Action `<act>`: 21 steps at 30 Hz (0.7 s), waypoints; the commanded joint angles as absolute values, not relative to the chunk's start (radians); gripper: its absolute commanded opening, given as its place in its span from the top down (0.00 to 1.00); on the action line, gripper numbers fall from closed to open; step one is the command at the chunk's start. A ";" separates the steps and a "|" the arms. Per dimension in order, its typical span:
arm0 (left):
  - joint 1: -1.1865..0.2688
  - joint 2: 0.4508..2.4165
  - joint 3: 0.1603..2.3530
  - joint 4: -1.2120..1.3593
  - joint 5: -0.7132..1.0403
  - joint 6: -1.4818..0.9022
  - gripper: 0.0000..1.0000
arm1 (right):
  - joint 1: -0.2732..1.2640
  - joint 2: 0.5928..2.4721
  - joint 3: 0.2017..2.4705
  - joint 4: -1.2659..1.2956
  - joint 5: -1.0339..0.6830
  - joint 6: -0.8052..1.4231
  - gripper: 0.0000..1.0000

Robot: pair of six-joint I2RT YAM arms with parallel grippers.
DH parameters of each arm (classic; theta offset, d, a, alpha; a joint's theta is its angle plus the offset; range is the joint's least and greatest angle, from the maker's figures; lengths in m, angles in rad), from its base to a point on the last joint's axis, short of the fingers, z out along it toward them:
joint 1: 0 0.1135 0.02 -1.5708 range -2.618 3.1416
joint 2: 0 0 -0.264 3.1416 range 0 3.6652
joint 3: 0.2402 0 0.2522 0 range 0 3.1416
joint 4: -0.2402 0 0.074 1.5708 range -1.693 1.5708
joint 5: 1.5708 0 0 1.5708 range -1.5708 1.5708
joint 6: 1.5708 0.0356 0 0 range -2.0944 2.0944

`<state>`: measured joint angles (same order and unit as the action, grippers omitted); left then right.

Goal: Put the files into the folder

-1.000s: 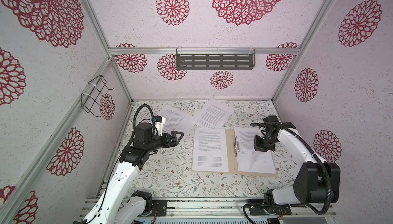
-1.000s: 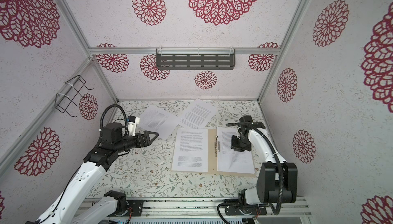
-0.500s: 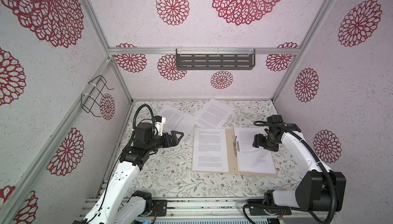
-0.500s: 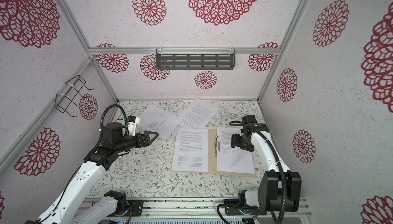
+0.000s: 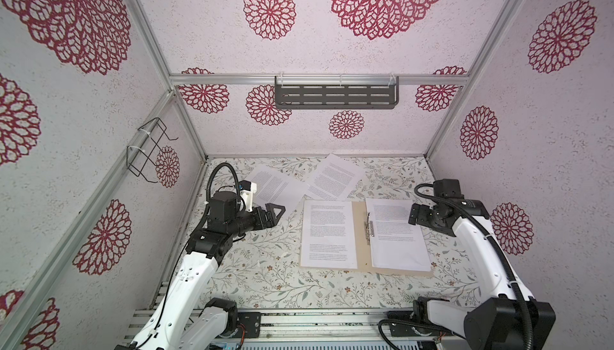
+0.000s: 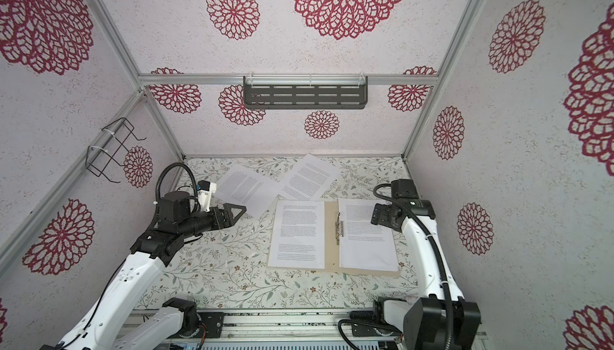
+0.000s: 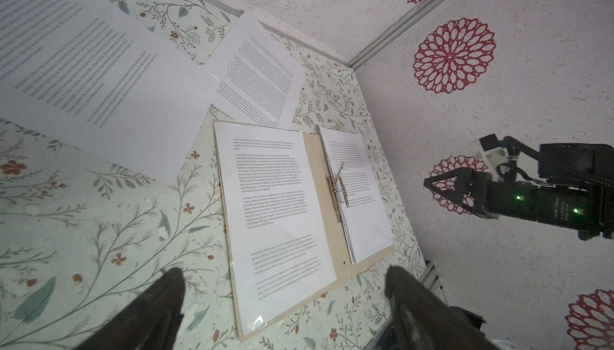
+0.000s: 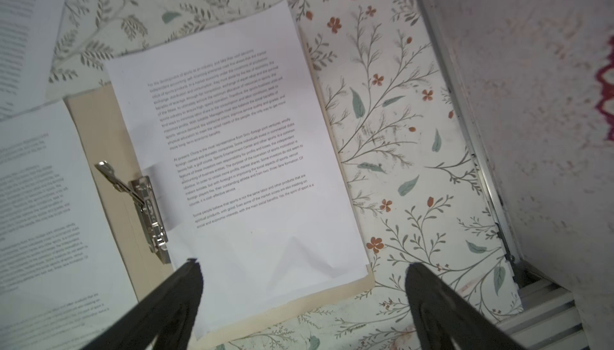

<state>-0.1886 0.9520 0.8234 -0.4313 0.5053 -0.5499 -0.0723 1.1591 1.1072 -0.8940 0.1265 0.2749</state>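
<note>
Right claw (image 8: 302,265) opened; two files (image 5: 275,187) loose.

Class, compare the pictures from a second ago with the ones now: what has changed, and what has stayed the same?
The right hand has opened, let go of the right sheet in the folder, and drawn back a little to the right; that sheet now lies flat. The open left hand, the left sheet and the two loose sheets behind have not moved.
</note>
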 commanded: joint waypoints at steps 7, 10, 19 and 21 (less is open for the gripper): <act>-0.175 0.974 0.812 -0.408 0.494 -0.534 0.03 | -0.062 1.099 1.022 -0.647 -0.138 0.370 0.03; -0.174 0.987 0.800 -0.388 0.486 -0.557 0.03 | 0.041 1.120 0.970 -0.592 -0.119 0.403 0.07; -0.147 1.245 0.864 -0.328 0.393 -0.701 0.03 | 0.309 1.353 0.992 -0.423 -0.054 0.404 0.17; -0.145 1.362 0.932 -0.355 0.364 -0.711 0.03 | 0.329 1.418 1.027 -0.441 -0.001 0.385 0.16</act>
<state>-0.1516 1.2636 0.8635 -0.3744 0.4179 -0.6720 0.3153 1.3781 0.9764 -0.4889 -0.0662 0.3935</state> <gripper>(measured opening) 0.975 0.840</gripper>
